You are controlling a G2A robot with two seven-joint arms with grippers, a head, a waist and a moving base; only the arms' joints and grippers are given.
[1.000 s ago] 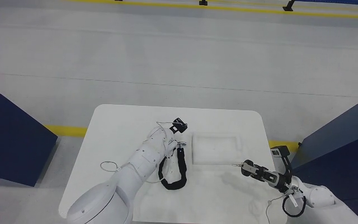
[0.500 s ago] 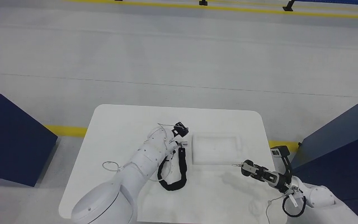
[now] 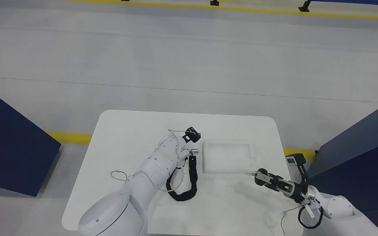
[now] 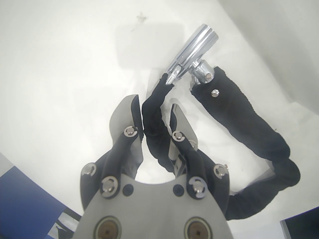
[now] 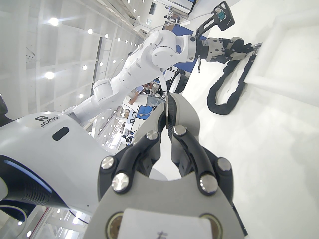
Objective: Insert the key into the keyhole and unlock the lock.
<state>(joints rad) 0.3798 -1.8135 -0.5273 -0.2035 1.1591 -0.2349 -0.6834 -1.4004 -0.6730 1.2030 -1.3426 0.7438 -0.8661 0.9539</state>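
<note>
Key in hand, lock not yet reached

You have the white table [image 3: 118, 135] with the chain lock [image 3: 190, 177] at the centre of the top view. The left gripper [image 4: 155, 105] is closing around its black sleeve near the chrome cylinder [image 4: 193, 50]. At lower right, well apart, the right gripper [image 5: 169, 105] pinches the key [image 5: 165, 110]. Judging by that gap, insertion and turning both remain.

Lighting: bright, even, from ceiling lamps [image 5: 53, 21], themselves glaring. White counter [image 3: 118, 135] near washed out; shadows faint. Highlights on chrome lock [image 4: 194, 48]. Wrist views bulge at edges.
</note>
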